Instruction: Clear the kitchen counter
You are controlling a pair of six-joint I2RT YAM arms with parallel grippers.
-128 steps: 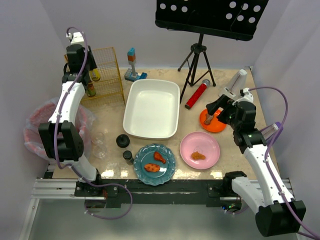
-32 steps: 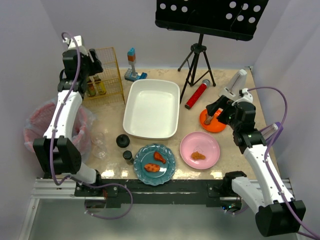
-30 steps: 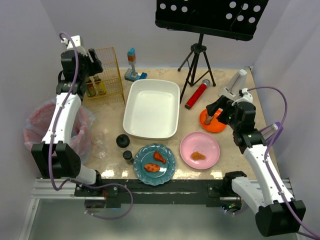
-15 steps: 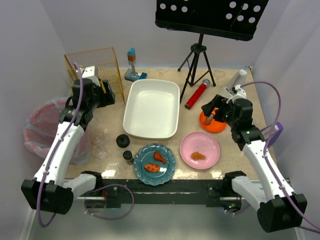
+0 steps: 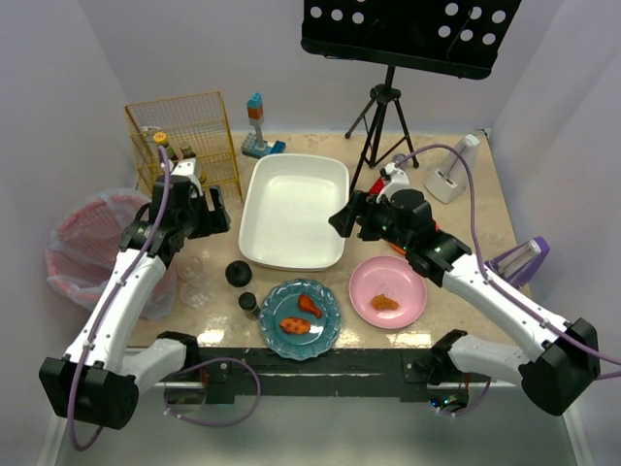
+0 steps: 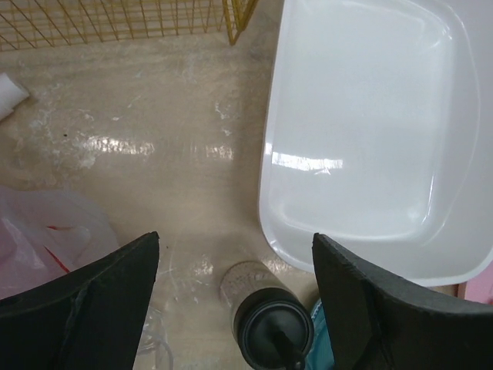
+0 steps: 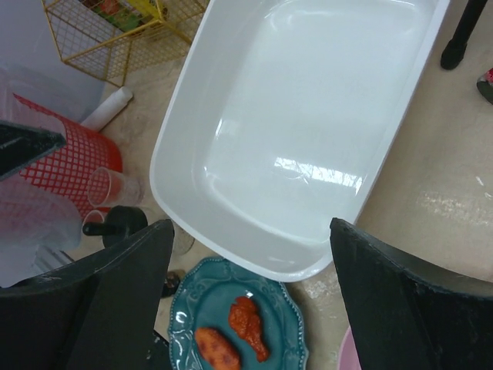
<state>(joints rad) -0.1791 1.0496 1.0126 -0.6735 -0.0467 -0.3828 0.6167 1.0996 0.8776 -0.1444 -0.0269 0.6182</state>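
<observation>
The kitchen counter [image 5: 456, 209] is a beige stone-look top. My left gripper [image 5: 212, 209] hangs open and empty just left of the white tub [image 5: 294, 209]. In the left wrist view the open left gripper [image 6: 235, 235] looks down on a black-lidded shaker [image 6: 269, 316] on the counter [image 6: 154, 154]. My right gripper [image 5: 342, 218] hovers open and empty over the tub's right rim. The right wrist view shows that gripper [image 7: 251, 223] above the tub [image 7: 300, 123] and a teal plate [image 7: 239, 324] with two chicken pieces [image 7: 250, 324].
A pink plate [image 5: 388, 291] holding a food piece, the teal plate [image 5: 301, 318], two dark shakers [image 5: 238, 275] and clear cups [image 5: 191, 280] sit at the front. A yellow wire rack [image 5: 189, 136] stands back left, a bagged red bin [image 5: 82, 252] hangs off the left edge, and a tripod [image 5: 386, 121] stands at the back.
The left arm pulled out of the wire rack and dropped beside the tub. The right arm swung left from the orange plate to the tub's right rim. Both are now empty.
</observation>
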